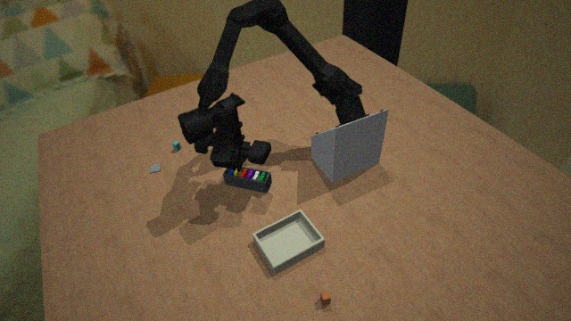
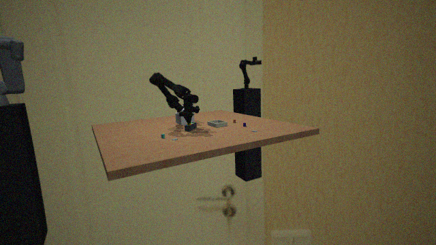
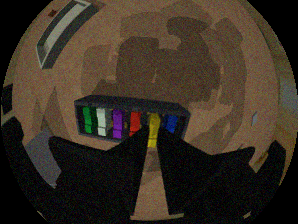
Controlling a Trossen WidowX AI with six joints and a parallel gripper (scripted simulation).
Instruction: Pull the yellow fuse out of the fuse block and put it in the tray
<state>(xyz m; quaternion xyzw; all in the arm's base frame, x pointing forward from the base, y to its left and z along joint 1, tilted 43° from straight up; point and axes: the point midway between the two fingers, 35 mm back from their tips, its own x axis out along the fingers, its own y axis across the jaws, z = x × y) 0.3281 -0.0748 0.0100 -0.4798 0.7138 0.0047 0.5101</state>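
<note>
The yellow fuse (image 3: 153, 124) (image 1: 235, 172) is between the fingertips of my gripper (image 3: 152, 131) (image 1: 238, 168) (image 2: 189, 123), which is shut on it. In the wrist view the fuse looks longer and nearer than the others, standing higher. Its lower end is hidden, so I cannot tell whether it is clear of its slot. The dark fuse block (image 1: 247, 183) (image 2: 189, 128) (image 3: 130, 102) is directly below. The blue fuse (image 3: 171, 123) and the red fuse (image 3: 135, 122) are close on either side. The pale tray (image 1: 296, 259) (image 2: 221, 125) (image 3: 75, 32) stands apart from the block.
A grey angled panel (image 1: 357, 147) (image 3: 42, 157) stands near the arm's base. An orange cube (image 1: 326, 297) (image 2: 234, 121) lies beyond the tray. A teal block (image 1: 177, 146) (image 2: 163, 136) and a flat grey tile (image 1: 154, 168) (image 3: 254, 118) lie on the block's other side.
</note>
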